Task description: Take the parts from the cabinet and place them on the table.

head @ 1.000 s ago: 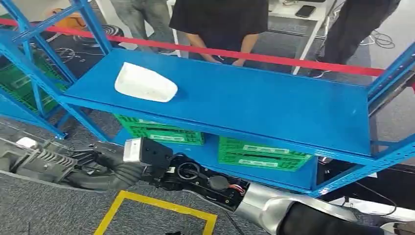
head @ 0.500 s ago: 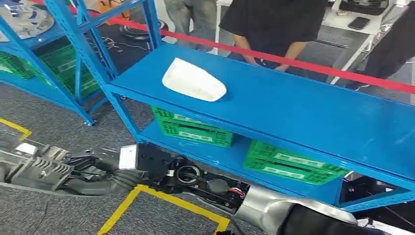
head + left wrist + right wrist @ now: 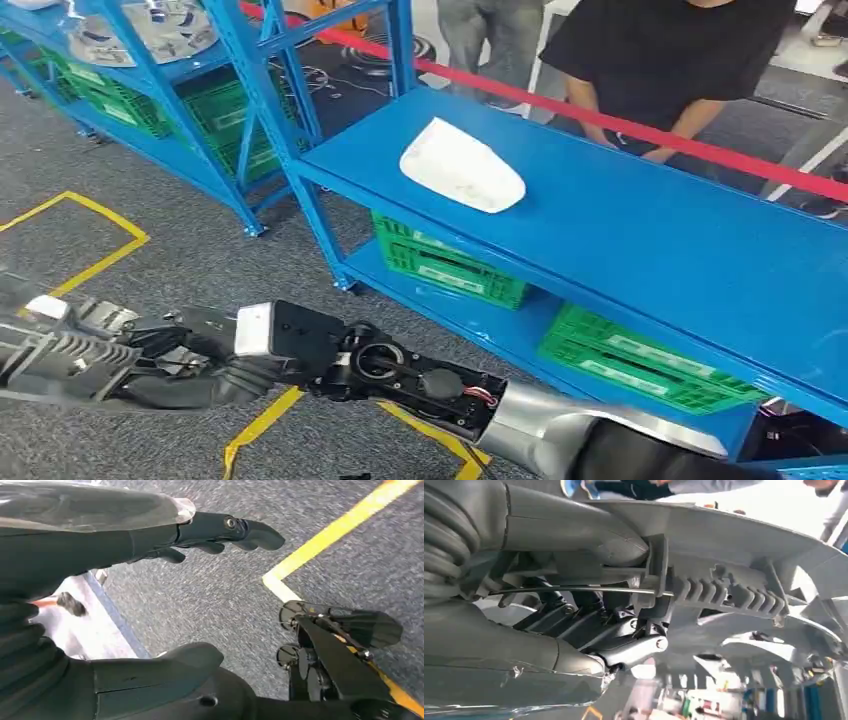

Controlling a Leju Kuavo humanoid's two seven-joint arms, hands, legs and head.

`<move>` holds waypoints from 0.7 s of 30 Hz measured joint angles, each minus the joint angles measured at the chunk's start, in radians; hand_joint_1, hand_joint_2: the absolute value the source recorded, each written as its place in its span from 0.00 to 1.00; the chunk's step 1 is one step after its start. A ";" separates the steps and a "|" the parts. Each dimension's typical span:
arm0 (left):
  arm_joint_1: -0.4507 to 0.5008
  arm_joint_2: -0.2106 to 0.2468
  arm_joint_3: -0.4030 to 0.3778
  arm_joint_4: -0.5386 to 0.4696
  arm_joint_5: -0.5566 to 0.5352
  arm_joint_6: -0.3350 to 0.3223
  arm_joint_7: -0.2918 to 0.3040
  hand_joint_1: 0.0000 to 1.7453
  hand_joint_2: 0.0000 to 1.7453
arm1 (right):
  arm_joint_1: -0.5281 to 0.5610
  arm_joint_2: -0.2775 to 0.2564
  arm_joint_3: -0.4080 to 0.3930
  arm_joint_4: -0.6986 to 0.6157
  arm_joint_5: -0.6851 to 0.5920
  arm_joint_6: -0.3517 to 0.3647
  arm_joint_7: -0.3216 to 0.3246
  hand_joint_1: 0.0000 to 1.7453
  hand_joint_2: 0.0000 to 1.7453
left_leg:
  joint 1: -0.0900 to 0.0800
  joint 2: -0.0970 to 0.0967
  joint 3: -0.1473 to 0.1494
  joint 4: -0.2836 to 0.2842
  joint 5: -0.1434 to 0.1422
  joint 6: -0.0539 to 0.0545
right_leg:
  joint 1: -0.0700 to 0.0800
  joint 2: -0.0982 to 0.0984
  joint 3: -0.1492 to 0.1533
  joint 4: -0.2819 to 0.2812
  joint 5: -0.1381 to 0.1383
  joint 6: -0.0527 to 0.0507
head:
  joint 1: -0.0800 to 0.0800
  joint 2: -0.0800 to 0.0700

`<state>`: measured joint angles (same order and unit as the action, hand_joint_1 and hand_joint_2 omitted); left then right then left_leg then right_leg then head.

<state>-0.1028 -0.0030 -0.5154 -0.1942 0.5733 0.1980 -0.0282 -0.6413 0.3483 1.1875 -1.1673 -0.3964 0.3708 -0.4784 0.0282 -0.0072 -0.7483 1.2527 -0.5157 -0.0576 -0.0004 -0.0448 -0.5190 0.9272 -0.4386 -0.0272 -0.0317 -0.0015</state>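
One grey ribbed part is riding in the right hand, fingers closed around it, low at 8 o'clock in the head view — so a part is already off the cabinet and heading for the tabletop. Since the earlier frames the whole scene is sliding rightward: the robot is turning, and the white part on the blue shelf now sits toward 12 o'clock. Its left hand is hanging spread, holding nothing.

A grey ribbed part (plastic, with a row of fins) lies gripped in the right robot hand, held low over the carpet. A white shell-shaped part rests flat on the blue shelf.
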 joint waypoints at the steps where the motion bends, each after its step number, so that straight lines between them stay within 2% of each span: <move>1: 0.000 0.000 0.000 0.000 0.003 0.001 0.000 0.00 1.00 | 0.001 0.000 0.000 0.000 -0.002 0.000 0.001 1.00 1.00 | 0.004 0.005 0.038 -0.070 0.039 -0.003 | -0.001 -0.011 0.000 0.003 -0.003 0.003 | 0.000 0.000; 2: 0.003 0.002 0.000 0.000 0.007 0.002 0.000 0.00 1.00 | 0.001 0.000 0.002 0.000 -0.002 0.000 0.002 1.00 1.00 | 0.006 0.016 0.089 -0.166 0.081 -0.006 | -0.003 -0.020 0.001 0.008 -0.009 0.009 | 0.000 0.000; 3: 0.003 0.003 0.000 0.000 0.009 0.002 -0.001 0.00 1.00 | 0.001 0.000 0.003 0.000 -0.004 0.000 0.001 1.00 1.00 | 0.006 0.052 0.143 -0.263 0.117 -0.009 | -0.003 -0.029 0.001 0.017 -0.016 0.015 | 0.000 0.000; 4: 0.000 -0.002 0.000 0.000 0.010 0.003 -0.001 0.00 1.00 | 0.001 0.000 0.003 0.000 -0.005 0.000 0.001 1.00 1.00 | -0.004 0.076 0.155 -0.288 0.107 -0.002 | 0.009 -0.036 -0.005 0.025 -0.024 0.026 | -0.003 0.000; 5: 0.000 0.000 0.000 0.000 0.011 0.003 -0.003 0.00 1.00 | 0.001 0.000 0.004 0.000 -0.005 -0.001 0.002 1.00 1.00 | -0.003 0.053 0.151 -0.292 0.112 0.014 | 0.010 -0.043 -0.004 0.030 -0.028 0.029 | 0.002 0.000; 8: 0.010 0.001 0.000 0.000 0.018 0.003 -0.003 0.00 1.00 | 0.002 0.000 0.005 0.000 -0.013 -0.002 0.001 1.00 1.00 | -0.002 0.027 0.146 -0.286 0.108 0.035 | 0.010 -0.064 0.004 0.028 -0.034 0.039 | 0.004 0.000; 9: 0.011 0.002 0.000 0.000 0.018 0.003 -0.005 0.00 1.00 | 0.002 0.000 0.005 -0.001 -0.015 -0.002 0.001 1.00 1.00 | 0.002 0.018 0.148 -0.289 0.111 0.042 | 0.002 -0.035 0.002 0.040 -0.047 0.048 | 0.004 0.000; 10: 0.011 0.002 0.000 0.000 0.019 0.003 -0.005 0.00 1.00 | 0.001 0.000 0.005 -0.001 -0.017 -0.001 0.001 1.00 1.00 | 0.001 0.011 0.148 -0.290 0.111 0.048 | 0.000 0.007 -0.013 0.080 -0.078 0.050 | 0.005 0.000; 11: 0.011 0.003 0.000 0.000 0.020 0.003 -0.005 0.00 1.00 | 0.001 0.000 0.004 -0.001 -0.019 -0.001 0.000 1.00 1.00 | 0.001 0.004 0.148 -0.290 0.112 0.052 | -0.001 0.028 -0.045 0.154 -0.122 0.051 | 0.006 0.000; 12: 0.011 0.003 0.000 0.000 0.020 0.003 -0.006 0.00 1.00 | 0.002 0.000 0.005 0.000 -0.019 -0.002 -0.001 1.00 1.00 | 0.000 -0.006 0.147 -0.290 0.112 0.054 | 0.000 0.037 -0.087 0.248 -0.166 0.052 | 0.007 0.000; 13: 0.011 0.003 0.000 0.000 0.020 0.003 -0.006 0.00 1.00 | 0.002 0.000 0.005 0.000 -0.019 -0.002 0.000 1.00 1.00 | -0.002 -0.018 0.147 -0.290 0.113 0.055 | 0.000 0.041 -0.127 0.333 -0.197 0.052 | 0.006 0.000; 14: 0.013 0.004 0.000 0.000 0.020 0.002 -0.006 0.00 1.00 | 0.003 -0.001 0.005 0.000 -0.019 -0.002 0.000 1.00 1.00 | -0.003 -0.031 0.147 -0.289 0.113 0.055 | 0.000 0.041 -0.150 0.378 -0.203 0.050 | 0.007 0.000; 15: 0.013 0.004 0.000 0.000 0.021 0.003 -0.006 0.00 1.00 | 0.004 -0.001 0.005 0.000 -0.019 -0.002 0.000 1.00 1.00 | -0.004 -0.044 0.147 -0.289 0.113 0.055 | 0.000 0.043 -0.146 0.364 -0.182 0.047 | 0.007 0.000; 16: 0.015 0.004 0.000 0.000 0.021 0.003 -0.006 0.00 1.00 | 0.005 -0.001 0.005 0.000 -0.019 -0.002 0.000 1.00 1.00 | -0.005 -0.058 0.148 -0.289 0.113 0.055 | 0.001 0.045 -0.121 0.306 -0.142 0.042 | 0.006 0.000; 17: 0.015 0.004 0.000 0.000 0.021 0.003 -0.006 0.00 1.00 | 0.004 -0.001 0.005 0.000 -0.019 -0.002 0.000 1.00 1.00 | -0.005 -0.073 0.151 -0.289 0.113 0.055 | 0.001 0.053 -0.076 0.209 -0.090 0.036 | 0.006 0.000; 18: 0.015 0.003 0.000 0.000 0.021 0.003 -0.006 0.00 1.00 | 0.004 -0.001 0.005 0.000 -0.019 -0.002 0.000 1.00 1.00 | -0.005 -0.086 0.152 -0.289 0.114 0.054 | 0.002 0.084 -0.028 0.107 -0.040 0.027 | 0.007 0.000; 19: 0.015 0.000 0.000 0.000 0.021 0.002 -0.006 0.00 1.00 | 0.004 -0.001 0.005 0.000 -0.019 -0.002 0.000 1.00 1.00 | -0.003 -0.095 0.150 -0.290 0.116 0.050 | 0.000 0.140 -0.005 0.049 -0.035 0.017 | 0.006 0.000; 21: 0.014 0.000 0.000 0.000 0.021 0.003 -0.006 0.00 1.00 | 0.003 -0.001 0.005 0.000 -0.019 -0.001 -0.002 1.00 1.00 | 0.002 -0.115 0.141 -0.291 0.123 0.038 | 0.004 0.124 -0.004 0.039 -0.030 0.021 | 0.007 0.000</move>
<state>-0.0891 -0.0027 -0.5150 -0.1942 0.5940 0.2007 -0.0347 -0.6381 0.3475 1.1921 -1.1677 -0.4154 0.3697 -0.4803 0.0299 -0.1219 -0.6075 0.9617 -0.3922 -0.0194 0.0033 0.0795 -0.5231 0.9663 -0.4688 -0.0059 -0.0248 -0.0011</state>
